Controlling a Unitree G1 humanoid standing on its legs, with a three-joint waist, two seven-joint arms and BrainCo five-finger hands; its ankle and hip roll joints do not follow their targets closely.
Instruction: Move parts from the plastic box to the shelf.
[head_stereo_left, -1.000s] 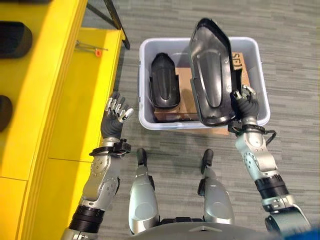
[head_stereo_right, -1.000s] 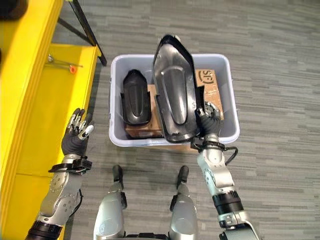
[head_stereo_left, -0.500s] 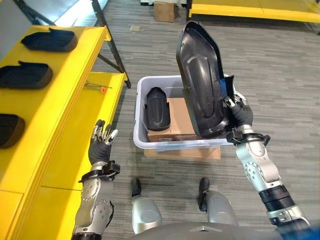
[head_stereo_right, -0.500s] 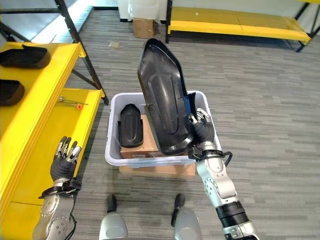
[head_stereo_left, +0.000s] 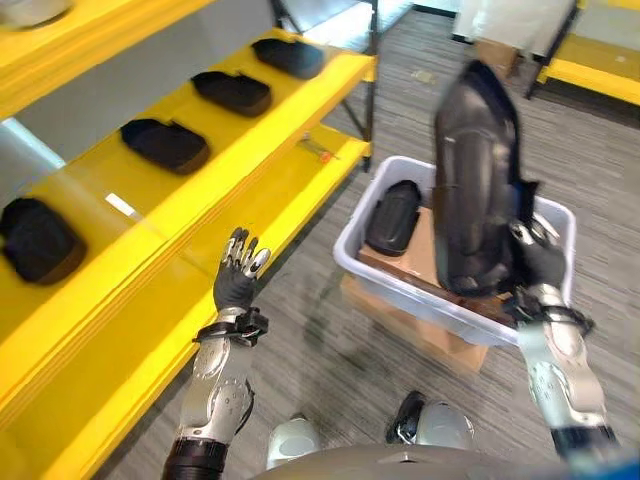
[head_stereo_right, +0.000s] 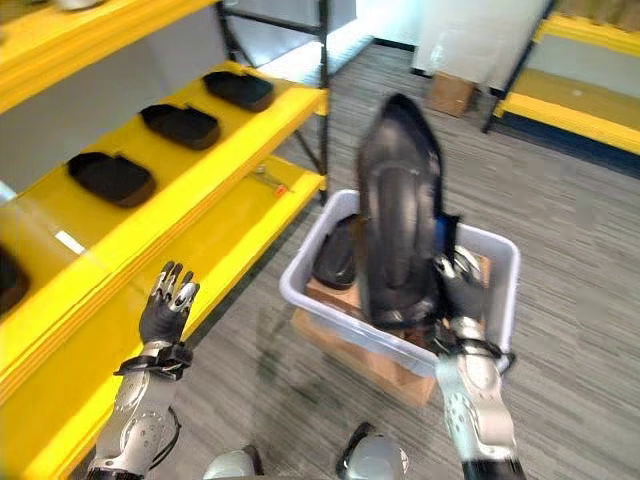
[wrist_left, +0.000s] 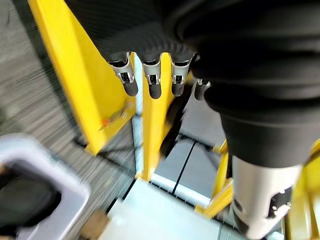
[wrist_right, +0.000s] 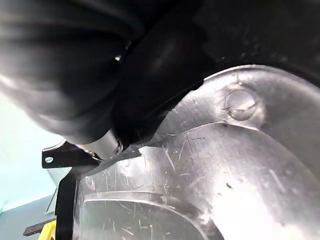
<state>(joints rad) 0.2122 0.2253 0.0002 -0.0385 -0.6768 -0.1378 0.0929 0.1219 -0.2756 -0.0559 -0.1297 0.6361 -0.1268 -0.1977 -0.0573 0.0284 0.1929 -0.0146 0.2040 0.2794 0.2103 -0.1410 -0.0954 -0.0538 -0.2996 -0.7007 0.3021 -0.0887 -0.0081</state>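
Note:
My right hand (head_stereo_left: 541, 266) is shut on the lower edge of a large black moulded part (head_stereo_left: 475, 190), held upright above the grey plastic box (head_stereo_left: 420, 300). The part's scratched glossy face (wrist_right: 200, 165) shows close up in the right wrist view. A smaller black part (head_stereo_left: 392, 217) lies inside the box on its left side. My left hand (head_stereo_left: 236, 280) is raised and open with straight fingers (wrist_left: 150, 82), holding nothing, just in front of the yellow shelf (head_stereo_left: 215, 160). Several black parts sit in a row on the shelf, among them one (head_stereo_left: 165, 143) and another (head_stereo_left: 232, 92).
The plastic box rests on a flat cardboard box (head_stereo_left: 400, 318) on the grey floor. A small orange-tipped tool (head_stereo_left: 318, 150) lies on the lower shelf level. A second yellow rack (head_stereo_left: 600, 80) stands far right, with a cardboard box (head_stereo_left: 497, 55) beside it.
The camera has swung up and to the left, bringing the shelf into view. My right hand still holds the large part, now turned more edge-on. The left hand stays raised and open.

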